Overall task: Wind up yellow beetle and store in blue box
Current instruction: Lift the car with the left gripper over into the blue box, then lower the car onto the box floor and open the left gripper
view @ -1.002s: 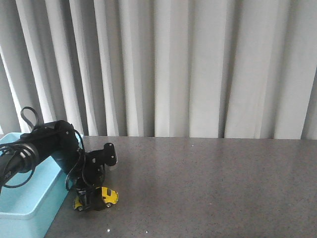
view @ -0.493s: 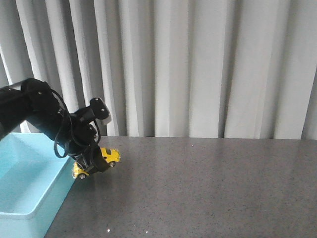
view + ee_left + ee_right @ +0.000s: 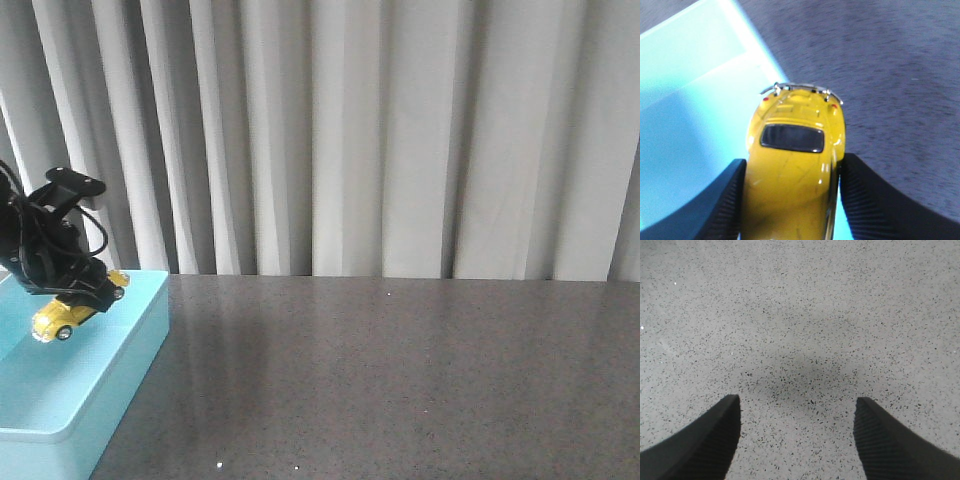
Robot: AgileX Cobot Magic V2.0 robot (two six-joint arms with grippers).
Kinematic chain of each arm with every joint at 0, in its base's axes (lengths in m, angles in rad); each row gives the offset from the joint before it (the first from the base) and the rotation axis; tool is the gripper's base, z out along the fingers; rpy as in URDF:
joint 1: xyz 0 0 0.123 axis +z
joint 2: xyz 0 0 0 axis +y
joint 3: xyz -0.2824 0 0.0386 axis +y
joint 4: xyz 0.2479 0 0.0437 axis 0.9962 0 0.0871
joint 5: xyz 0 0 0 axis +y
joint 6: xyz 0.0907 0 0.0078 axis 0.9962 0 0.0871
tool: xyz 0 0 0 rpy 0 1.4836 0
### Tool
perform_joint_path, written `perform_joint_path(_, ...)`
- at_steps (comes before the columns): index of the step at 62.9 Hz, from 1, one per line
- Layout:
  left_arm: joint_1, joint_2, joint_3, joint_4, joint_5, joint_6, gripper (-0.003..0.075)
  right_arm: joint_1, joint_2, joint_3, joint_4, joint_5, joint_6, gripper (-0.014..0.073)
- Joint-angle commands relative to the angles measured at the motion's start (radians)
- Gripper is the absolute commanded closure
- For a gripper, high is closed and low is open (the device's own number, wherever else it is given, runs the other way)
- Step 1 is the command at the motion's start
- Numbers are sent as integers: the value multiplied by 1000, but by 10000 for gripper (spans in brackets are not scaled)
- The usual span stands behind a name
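My left gripper (image 3: 80, 298) is shut on the yellow beetle (image 3: 68, 312) and holds it tilted in the air over the right part of the blue box (image 3: 110, 395) at the table's left end. In the left wrist view the beetle (image 3: 795, 165) sits between both black fingers (image 3: 720, 200), rear bumper outward, above the box's wall (image 3: 747, 42) and pale floor. My right gripper (image 3: 796, 440) is open and empty over bare speckled table; it does not show in the front view.
The grey speckled table (image 3: 400, 380) stretches to the right of the box. A pleated white curtain (image 3: 350, 130) hangs behind the table's far edge.
My left gripper lifted the beetle from the table beside the box, then carried it up and left over the box's rim. It now hangs above the box's inside.
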Motion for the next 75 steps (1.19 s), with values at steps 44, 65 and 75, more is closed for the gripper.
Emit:
perform_joint_path(44, 66, 179, -29, 133, -132, -202, 472, -3, -9, -26, 1, -51, -4, 123)
perform_joint_path(65, 66, 202, -29, 137, -138, -233, 437, -3, -9, -26, 1, -51, -4, 123)
perform_joint_path(75, 66, 202, -29, 126, -136, -233, 295, -3, -9, -26, 1, -51, -4, 123)
